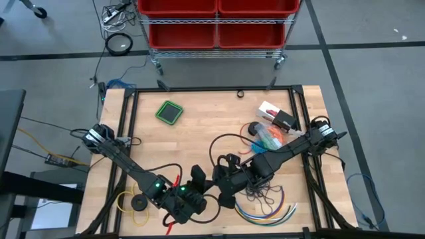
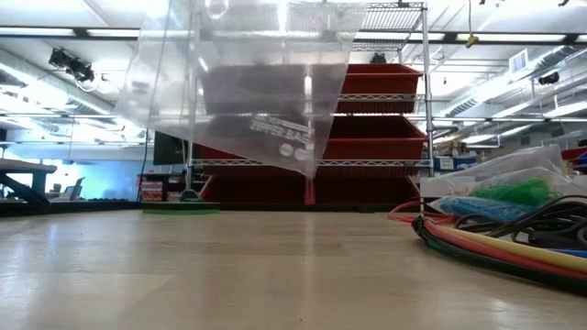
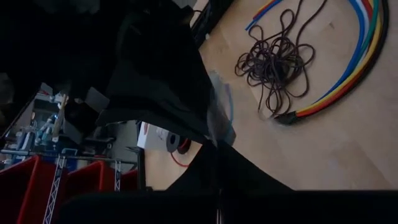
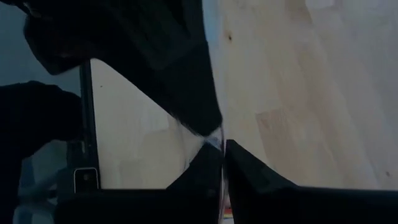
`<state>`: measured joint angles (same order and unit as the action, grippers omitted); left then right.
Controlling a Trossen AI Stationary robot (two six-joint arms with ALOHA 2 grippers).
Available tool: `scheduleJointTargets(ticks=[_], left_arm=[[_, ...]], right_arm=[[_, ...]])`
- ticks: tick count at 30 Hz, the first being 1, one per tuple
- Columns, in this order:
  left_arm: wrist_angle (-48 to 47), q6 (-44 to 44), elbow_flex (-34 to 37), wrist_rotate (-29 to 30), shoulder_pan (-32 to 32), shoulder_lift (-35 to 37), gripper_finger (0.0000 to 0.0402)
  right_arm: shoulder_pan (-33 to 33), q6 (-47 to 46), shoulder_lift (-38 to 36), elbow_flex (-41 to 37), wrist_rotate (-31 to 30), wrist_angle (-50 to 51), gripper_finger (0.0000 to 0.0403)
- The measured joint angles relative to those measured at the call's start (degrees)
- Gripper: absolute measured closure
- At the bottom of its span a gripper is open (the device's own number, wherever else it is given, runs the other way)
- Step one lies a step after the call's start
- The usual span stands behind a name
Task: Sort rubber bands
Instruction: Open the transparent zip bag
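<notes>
Clutter crowds the wooden table (image 1: 192, 126), and the clear zipper bag (image 2: 248, 87) hanging above its near middle is the handiest landmark. Both grippers meet at that bag: the left gripper (image 1: 194, 198) comes in from the left arm's side, its fingers pressed shut on a thin clear edge of the plastic, and the right gripper (image 1: 226, 184) faces it from the other side, its fingers likewise nearly together with the film pinched between them. In the low view the bag hangs off the wood, its printed corner pointing down, and its plastic veils the red bins (image 2: 376, 110) on the rack behind. Just to the right of the bag, a tangle of dark purple rubber bands (image 1: 264, 192) lies loose on the wood, ringed on the near side by the curved multicoloured cables (image 1: 269, 211). Farther back on that same side sits a second clear pouch (image 1: 269, 135) holding orange and green bunches, beside a small white box (image 1: 273, 113). Left of the bag lie a yellow ring (image 1: 126, 201) and a black disc (image 1: 139, 201); well behind the bag, toward the far edge, rests a green square lid (image 1: 169, 111). A black cable (image 1: 222, 143) loops across the wood behind the right gripper.
</notes>
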<state>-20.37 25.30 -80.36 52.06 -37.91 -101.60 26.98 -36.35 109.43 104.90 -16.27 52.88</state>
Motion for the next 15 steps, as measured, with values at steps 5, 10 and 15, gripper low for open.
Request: scheduleJointTargets(ticks=[5, 10, 15], left_arm=[[0.1, 0.0, 0.0, 0.0, -0.7, 0.0, 0.0400], [-0.1, -0.1, 0.0, -0.8, -1.3, 0.0, 0.0401], [-0.7, -0.4, 0.0, -1.2, -1.7, 0.0, 0.0401]], right_arm=[[-0.1, -1.2, 0.0, 0.1, -1.0, 3.1, 0.0401], [-0.2, -3.6, 0.0, 0.1, -3.0, 4.4, 0.0402], [-0.5, -4.6, 0.0, 0.1, -4.2, 5.1, 0.0402]])
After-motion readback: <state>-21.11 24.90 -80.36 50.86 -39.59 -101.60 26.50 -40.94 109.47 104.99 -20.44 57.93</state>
